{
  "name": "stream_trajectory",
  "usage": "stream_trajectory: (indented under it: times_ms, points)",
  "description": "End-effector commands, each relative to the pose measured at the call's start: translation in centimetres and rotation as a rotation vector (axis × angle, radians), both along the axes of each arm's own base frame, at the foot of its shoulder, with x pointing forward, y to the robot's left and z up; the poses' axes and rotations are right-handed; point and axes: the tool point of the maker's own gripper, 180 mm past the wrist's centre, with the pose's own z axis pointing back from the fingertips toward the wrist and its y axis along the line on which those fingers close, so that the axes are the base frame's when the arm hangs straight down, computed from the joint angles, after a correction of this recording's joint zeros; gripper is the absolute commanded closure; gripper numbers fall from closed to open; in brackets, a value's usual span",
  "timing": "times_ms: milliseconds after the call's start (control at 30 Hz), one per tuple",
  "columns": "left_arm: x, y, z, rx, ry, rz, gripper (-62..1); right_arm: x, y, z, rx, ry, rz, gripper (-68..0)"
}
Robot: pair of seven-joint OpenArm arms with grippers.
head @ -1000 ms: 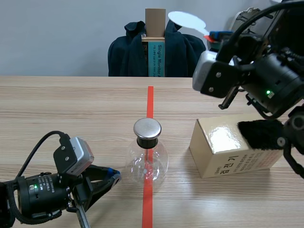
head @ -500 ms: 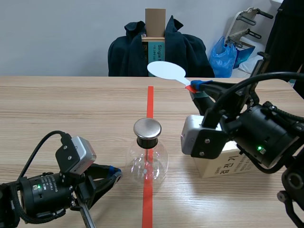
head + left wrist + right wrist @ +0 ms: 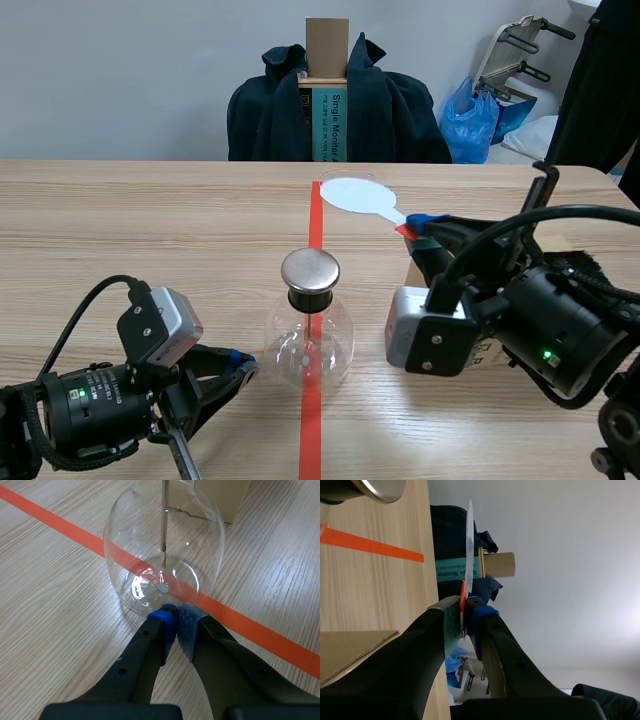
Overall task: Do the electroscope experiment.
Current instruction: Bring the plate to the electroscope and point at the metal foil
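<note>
A: Where's electroscope?
B: Clear glass flask, upright on tabletop, over red tape line. Round metal cap w/ black stopper, thin rod inside.
A: And paddle?
B: White, round, red neck. Pinched in right gripper jaws, beyond flask.

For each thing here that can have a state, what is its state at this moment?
electroscope flask: upright on the tape line, metal cap on.
white paddle: held by its red handle, raised off the table, apart from the metal cap.
cardboard box: on the table to the right of the flask, largely hidden.
left gripper: fingers shut on nothing, tips at the flask's base.
right gripper: fingers shut on the paddle's handle.
</note>
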Motion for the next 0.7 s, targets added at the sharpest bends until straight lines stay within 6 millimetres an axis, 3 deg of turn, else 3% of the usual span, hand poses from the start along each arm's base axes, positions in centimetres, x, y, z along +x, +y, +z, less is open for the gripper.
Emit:
stream_trajectory:
  times_ms: [0, 667]
  points:
    - [0.3, -0.3, 0.7, -0.025, -0.016, 0.003, -2.7, 0.4, -0.6, 0.3, -0.003, -0.024, -0.018, -0.6]
    - [0.3, -0.3, 0.7, -0.025, -0.016, 0.003, -2.7, -0.8, 0.1, 0.0, -0.004, -0.041, 0.041, -0.6]
